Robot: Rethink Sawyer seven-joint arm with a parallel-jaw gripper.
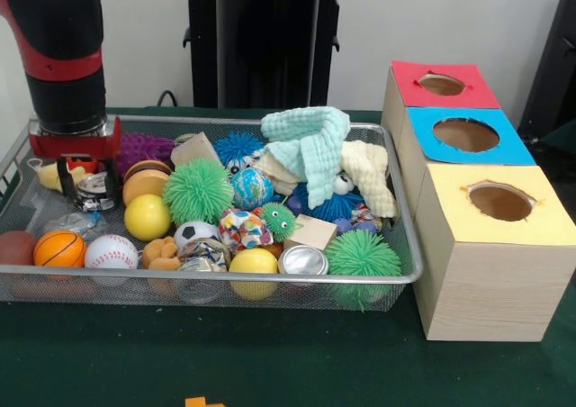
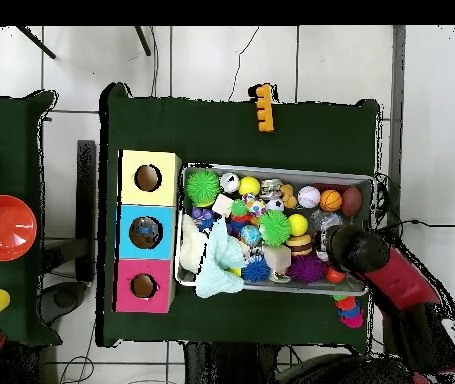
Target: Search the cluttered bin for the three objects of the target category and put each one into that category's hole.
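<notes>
Front close, overhead high; shared bin.

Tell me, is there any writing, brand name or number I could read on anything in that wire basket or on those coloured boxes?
None can be read.
The crushed shiny object between the pincer's fingers has dark marks, too blurred to read.
The silver metal can at the wire mesh basket's near edge shows no legible label.
The red, blue and yellow topped wooden boxes bear only holes, no text.

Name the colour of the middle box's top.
Blue top on the middle box, clearest in the front view.
</notes>
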